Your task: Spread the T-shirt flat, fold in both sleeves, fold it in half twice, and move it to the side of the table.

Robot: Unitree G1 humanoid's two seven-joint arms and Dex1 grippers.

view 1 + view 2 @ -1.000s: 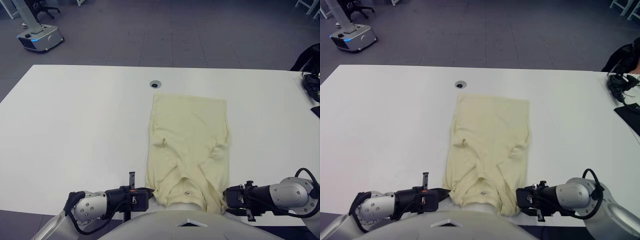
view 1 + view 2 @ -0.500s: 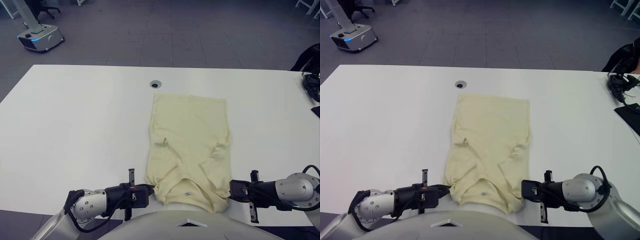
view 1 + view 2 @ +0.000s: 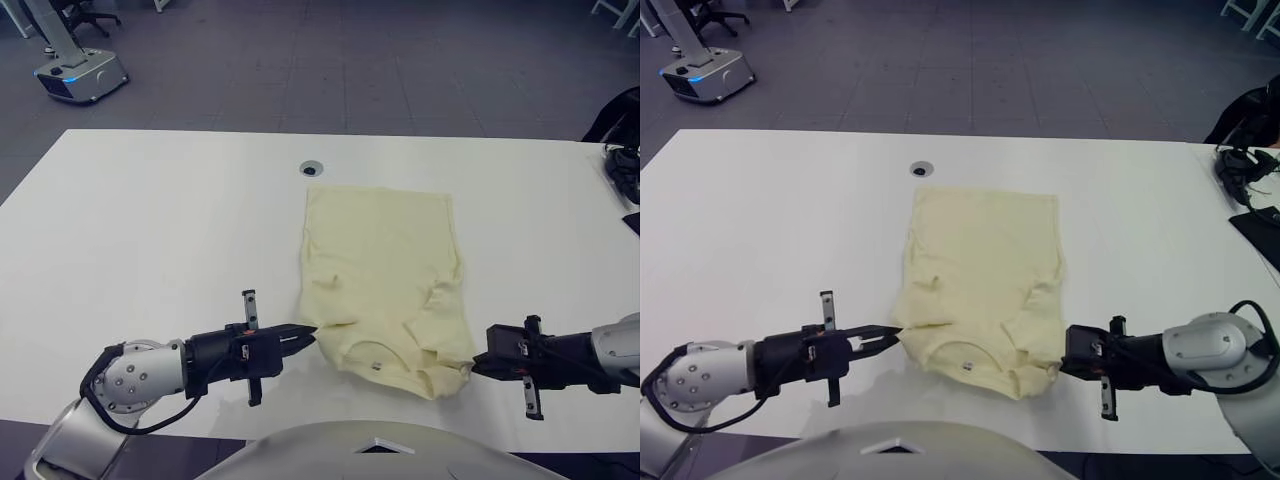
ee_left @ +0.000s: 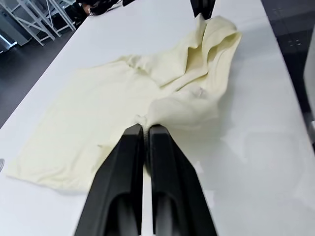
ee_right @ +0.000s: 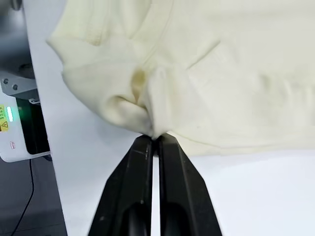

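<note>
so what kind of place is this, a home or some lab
Most likely a robotics lab or open-plan test room: a big white office table with a cable port, the T-shirt laid on it, a grey tiled floor behind, and a low grey machine base parked there.

A plain pale yellow T-shirt [image 3: 385, 270] is being shown against a glossy white table [image 3: 150, 220]. The left gripper [image 3: 311, 333] and right gripper [image 3: 477, 363] are being shown in black, with silver-grey wrists [image 3: 135, 377] behind them. A silver-ringed dark grommet [image 3: 312, 168] is being seen by the far edge, and black gear [image 3: 622, 172] at the right edge.
</note>
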